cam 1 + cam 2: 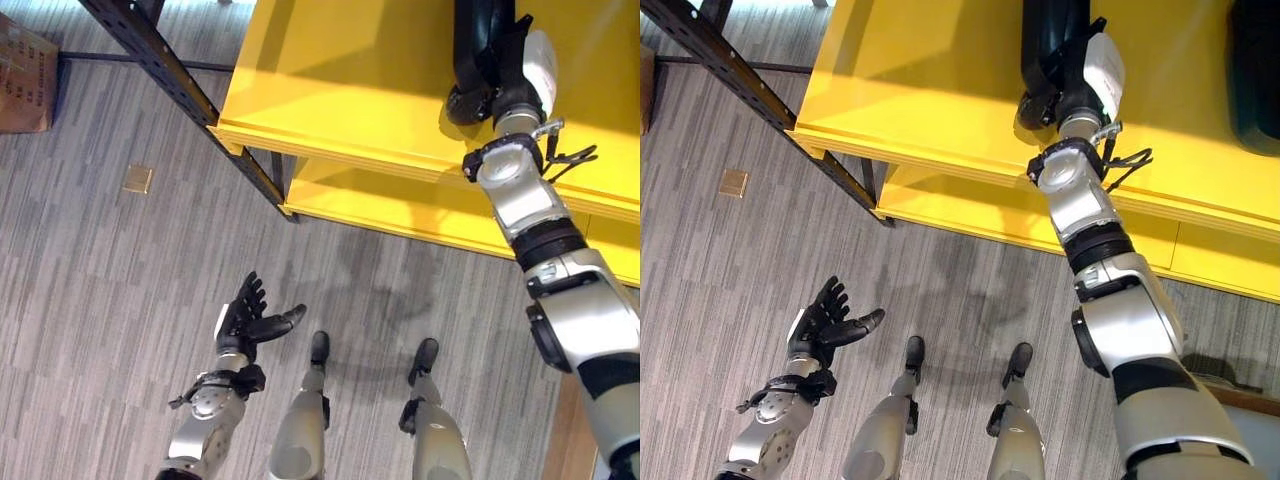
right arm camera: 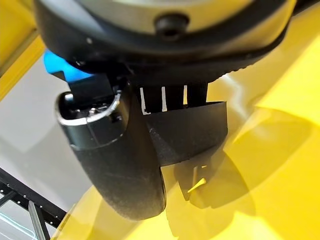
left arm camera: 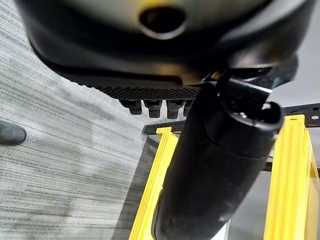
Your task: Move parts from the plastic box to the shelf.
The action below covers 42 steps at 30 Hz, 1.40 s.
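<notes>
My right hand [image 1: 505, 75] reaches over the top yellow shelf [image 1: 330, 90], curled round a tall black part [image 1: 478, 30] that stands on the shelf board. In the right wrist view the thumb [image 2: 120, 160] and fingers [image 2: 172, 97] clasp the black part [image 2: 190, 132] just above the yellow surface. Low on the left, my left hand [image 1: 245, 318] hangs over the grey floor, fingers spread and straight, holding nothing. Its thumb [image 3: 215, 165] stands free in the left wrist view.
Another dark item [image 1: 1255, 70] lies on the top shelf to the right. A lower yellow shelf board [image 1: 400, 210] sits beneath. A black perforated upright [image 1: 170, 70] slants past the shelf's left corner. A cardboard box [image 1: 22, 70] and a brass floor plate [image 1: 137, 179] lie further left.
</notes>
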Available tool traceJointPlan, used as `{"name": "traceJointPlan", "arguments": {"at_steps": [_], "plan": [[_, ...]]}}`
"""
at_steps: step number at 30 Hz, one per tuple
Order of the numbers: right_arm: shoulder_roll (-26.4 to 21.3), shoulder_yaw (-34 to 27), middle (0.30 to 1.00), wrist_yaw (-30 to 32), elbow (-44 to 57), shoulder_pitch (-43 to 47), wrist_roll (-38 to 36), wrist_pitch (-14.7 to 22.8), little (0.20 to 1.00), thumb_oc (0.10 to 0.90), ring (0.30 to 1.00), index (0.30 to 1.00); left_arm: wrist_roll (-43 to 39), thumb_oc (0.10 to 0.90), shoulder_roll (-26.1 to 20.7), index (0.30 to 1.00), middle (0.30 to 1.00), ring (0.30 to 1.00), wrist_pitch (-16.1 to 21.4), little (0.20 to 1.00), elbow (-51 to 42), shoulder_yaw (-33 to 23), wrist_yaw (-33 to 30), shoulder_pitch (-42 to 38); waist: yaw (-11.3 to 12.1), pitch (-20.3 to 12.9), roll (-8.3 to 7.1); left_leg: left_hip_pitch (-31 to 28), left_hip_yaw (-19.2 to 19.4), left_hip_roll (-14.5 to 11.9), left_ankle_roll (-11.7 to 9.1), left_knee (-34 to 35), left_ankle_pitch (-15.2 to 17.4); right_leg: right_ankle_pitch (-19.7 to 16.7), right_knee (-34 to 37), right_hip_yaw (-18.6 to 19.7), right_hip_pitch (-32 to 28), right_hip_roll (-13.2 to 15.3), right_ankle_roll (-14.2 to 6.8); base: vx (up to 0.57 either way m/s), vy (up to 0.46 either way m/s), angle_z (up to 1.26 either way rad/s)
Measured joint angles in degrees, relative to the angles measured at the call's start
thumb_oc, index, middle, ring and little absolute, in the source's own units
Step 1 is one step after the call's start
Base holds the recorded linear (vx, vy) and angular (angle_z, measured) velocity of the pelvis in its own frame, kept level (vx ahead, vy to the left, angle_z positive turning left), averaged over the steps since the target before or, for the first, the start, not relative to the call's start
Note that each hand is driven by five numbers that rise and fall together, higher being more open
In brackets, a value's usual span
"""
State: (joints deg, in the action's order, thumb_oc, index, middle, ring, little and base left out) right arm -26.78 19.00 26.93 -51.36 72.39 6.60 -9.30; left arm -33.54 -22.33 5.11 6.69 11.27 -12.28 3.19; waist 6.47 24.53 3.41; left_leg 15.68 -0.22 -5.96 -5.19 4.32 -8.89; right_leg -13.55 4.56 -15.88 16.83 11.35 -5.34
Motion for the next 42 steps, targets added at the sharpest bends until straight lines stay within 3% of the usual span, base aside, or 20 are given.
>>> {"name": "traceJointPlan", "arguments": {"at_steps": [17, 34, 36, 37, 42], "plan": [[-0.07, -4.61, 0.300, 4.82, 1.54, -2.73, 0.11, -1.05, 0.300, 0.400, 0.300, 0.300, 0.07, 0.900, -0.11, 1.000, 1.000, 1.000, 0.01, 1.000, -0.03, 0.91, -0.84, -0.07, -0.26, 0.08, -0.14, -0.20, 0.11, 0.01, 0.01, 0.01, 0.02, 0.00, 0.02, 0.36, 0.00, 0.00, 0.00, 0.00, 0.000, 0.00], [-0.12, -4.52, 0.300, 4.48, 1.90, -3.82, 2.39, -1.10, 0.300, 0.400, 0.300, 0.300, 0.13, 0.900, -1.18, 1.000, 1.000, 1.000, 0.01, 1.000, -0.02, 0.98, -0.85, -0.11, -0.32, 0.37, -0.63, -0.52, 0.42, 0.01, 0.07, 0.09, 0.08, 0.00, 0.05, 0.86, 0.01, -0.04, 0.00, 0.00, 0.000, 0.00], [-0.52, -3.91, 0.624, 4.00, 1.90, -3.81, 2.40, -1.05, 0.624, 0.631, 0.624, 0.624, 0.13, 0.900, -1.34, 1.000, 1.000, 1.000, 0.05, 1.000, -0.02, 0.91, -0.85, -0.11, -0.26, 0.37, -0.64, -0.54, 0.44, 0.01, 0.07, 0.09, 0.08, 0.00, 0.04, 0.86, 0.01, -0.04, 0.00, 0.00, 0.000, 0.00], [-0.66, -3.93, 1.000, 3.64, 1.90, -3.82, 2.39, -1.02, 1.000, 0.900, 1.000, 1.000, 0.13, 0.900, -1.34, 1.000, 1.000, 1.000, 0.05, 1.000, -0.01, 0.91, -0.85, -0.10, -0.24, 0.38, -0.65, -0.54, 0.44, 0.02, 0.07, 0.09, 0.08, 0.00, 0.03, 0.85, 0.01, -0.04, 0.00, 0.00, 0.000, 0.00], [-0.78, -3.97, 1.000, 2.27, 3.45, -4.23, 2.32, -1.04, 1.000, 0.900, 1.000, 1.000, 0.12, 0.900, -1.33, 1.000, 1.000, 1.000, 0.06, 1.000, 0.01, 0.92, -0.84, -0.04, -0.37, 0.52, -0.90, -0.64, 0.54, -0.01, 0.07, 0.09, 0.07, -0.01, -0.04, 0.91, 0.01, -0.07, -0.01, 0.00, 0.000, 0.00]]}}
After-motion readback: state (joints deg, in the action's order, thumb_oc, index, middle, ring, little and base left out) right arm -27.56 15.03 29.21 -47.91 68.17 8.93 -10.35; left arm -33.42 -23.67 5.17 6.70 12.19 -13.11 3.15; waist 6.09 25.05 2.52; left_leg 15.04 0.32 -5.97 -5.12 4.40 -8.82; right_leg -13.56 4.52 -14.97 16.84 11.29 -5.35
